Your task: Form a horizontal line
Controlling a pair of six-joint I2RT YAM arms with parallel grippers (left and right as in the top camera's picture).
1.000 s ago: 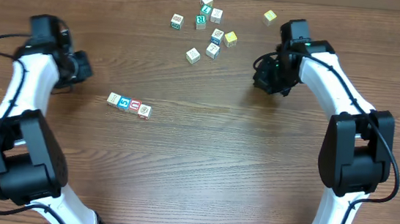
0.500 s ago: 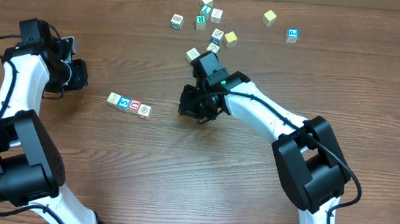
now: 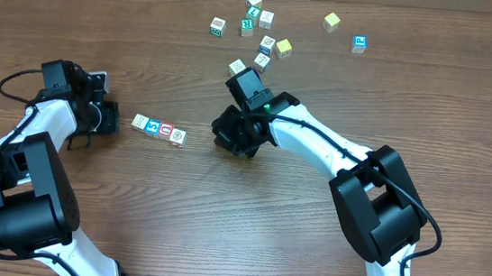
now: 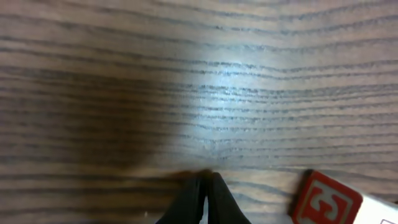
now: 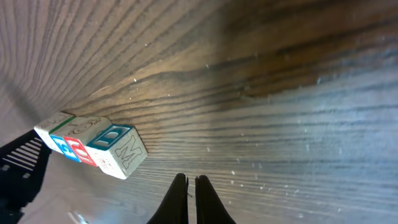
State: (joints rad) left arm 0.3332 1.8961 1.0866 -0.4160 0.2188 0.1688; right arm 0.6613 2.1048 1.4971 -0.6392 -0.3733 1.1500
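Observation:
The horizontal line (image 3: 159, 129) is a short row of four small letter cubes touching edge to edge, left of the table's centre. It slants slightly down to the right. My left gripper (image 3: 112, 119) sits shut just off the row's left end. In the left wrist view its fingertips (image 4: 207, 186) are pressed together over bare wood, with a red-marked cube face (image 4: 324, 199) at the lower right. My right gripper (image 3: 223, 136) is shut, a short way right of the row. The right wrist view shows the row (image 5: 93, 143) to the upper left of the gripper (image 5: 191, 184), apart from it.
Several loose cubes lie at the back: a cluster with green-marked ones (image 3: 247, 27), a plain yellow cube (image 3: 284, 47), another yellow one (image 3: 331, 20) and a blue-marked cube (image 3: 359, 43). One pale cube (image 3: 237, 66) lies just behind the right wrist.
The right arm swung from the far right to the centre, stopping near the row's right end and uncovering the blue-marked cube. The left gripper moved right and down toward the row's left end.

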